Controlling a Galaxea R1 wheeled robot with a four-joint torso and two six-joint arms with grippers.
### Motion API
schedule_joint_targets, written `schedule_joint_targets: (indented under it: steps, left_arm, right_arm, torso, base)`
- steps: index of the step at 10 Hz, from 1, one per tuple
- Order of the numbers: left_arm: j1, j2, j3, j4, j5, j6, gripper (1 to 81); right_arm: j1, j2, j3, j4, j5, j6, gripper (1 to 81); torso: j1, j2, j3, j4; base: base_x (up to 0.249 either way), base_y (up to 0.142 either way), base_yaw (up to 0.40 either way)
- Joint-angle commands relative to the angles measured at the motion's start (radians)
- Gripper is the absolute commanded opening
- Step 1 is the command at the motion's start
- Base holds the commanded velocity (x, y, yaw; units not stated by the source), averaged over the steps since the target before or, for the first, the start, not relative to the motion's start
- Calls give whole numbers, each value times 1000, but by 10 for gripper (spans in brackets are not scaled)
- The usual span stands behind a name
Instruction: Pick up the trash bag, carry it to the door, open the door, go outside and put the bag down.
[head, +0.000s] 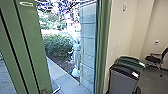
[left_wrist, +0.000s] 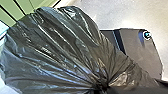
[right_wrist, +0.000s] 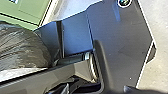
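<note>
In my left jaws (left_wrist: 100, 87), the trash bag (left_wrist: 55, 47), neck pinched, beyond, in head view, the open doorway (head: 102, 45), my right jaws' state, I can't tell.

no readable text, labels, brands, numbers or signs, lettering on the bins' white stickers (head: 135, 74) too blurred

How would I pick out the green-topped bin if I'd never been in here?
Start at the open doorway's green frame, then look right along the cream wall. Two bins stand there, before you reach the chair. The green-topped bin is the one behind; its nearer neighbour, the grey bin, has a black top.
</note>
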Motion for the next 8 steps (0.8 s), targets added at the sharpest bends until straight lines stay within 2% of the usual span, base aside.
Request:
schedule_joint_targets:
  steps: [1,5,8]
  left_arm:
    - [-61,-3,2,15,56,9,10]
    - [-61,-16,9,9,53,11,10]
    - [-51,-26,21,9,50,12,10]
  right_arm:
    - [40,9,2,-6,-58,-6,811]
    - [38,1,2,-2,-55,-2,811]
    - [34,-28,54,1,-47,-3,811]
  torso:
    - [0,0,0,0]
    - [0,0,0,0]
    - [0,0,0,0]
  base:
    - [0,0,149]
    - [0,0,172]
    - [0,0,221]
